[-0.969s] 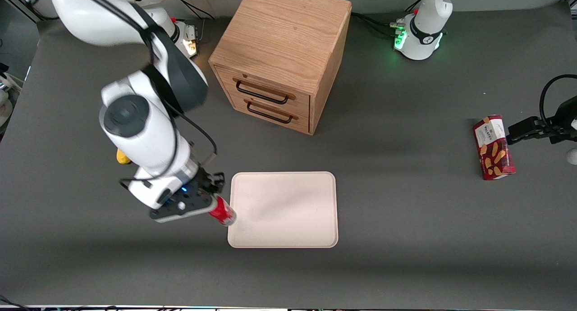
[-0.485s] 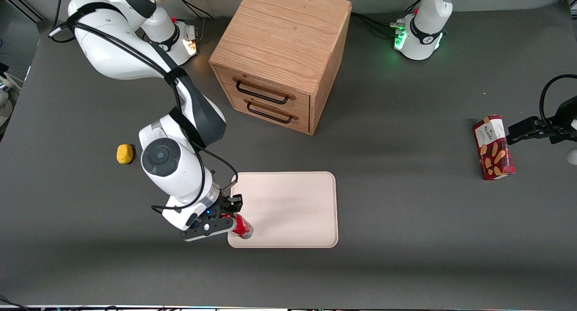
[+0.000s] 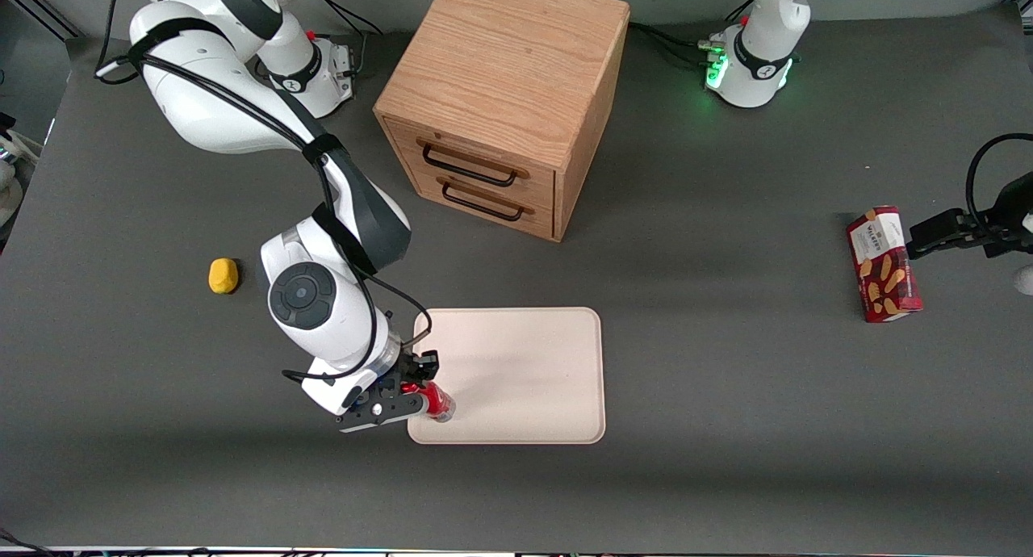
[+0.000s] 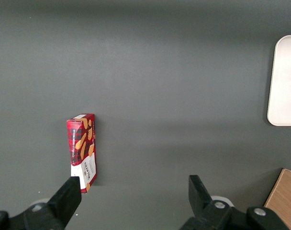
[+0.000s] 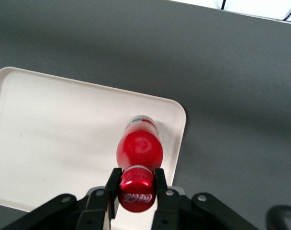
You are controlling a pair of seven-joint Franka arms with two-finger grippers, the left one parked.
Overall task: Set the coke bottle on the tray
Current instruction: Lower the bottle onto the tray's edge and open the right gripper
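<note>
The coke bottle [image 3: 438,404] is a small red bottle with a red cap [image 5: 136,195] and a clear base. My right gripper [image 3: 421,395] is shut on its cap, one finger on each side. The bottle [image 5: 139,149] hangs over the corner of the pinkish-beige tray [image 3: 516,363] that is nearest the front camera and toward the working arm's end. Its base is at or just above the tray floor [image 5: 59,134]; I cannot tell if it touches. The tray's edge also shows in the left wrist view [image 4: 284,81].
A wooden two-drawer cabinet [image 3: 508,97] stands farther from the front camera than the tray. A yellow lump [image 3: 223,275] lies toward the working arm's end. A red biscuit box [image 3: 884,264] lies toward the parked arm's end, also in the left wrist view [image 4: 82,152].
My gripper lowered the bottle at the tray's near corner, moving it only a little sideways. The yellow lump has come out from under the arm.
</note>
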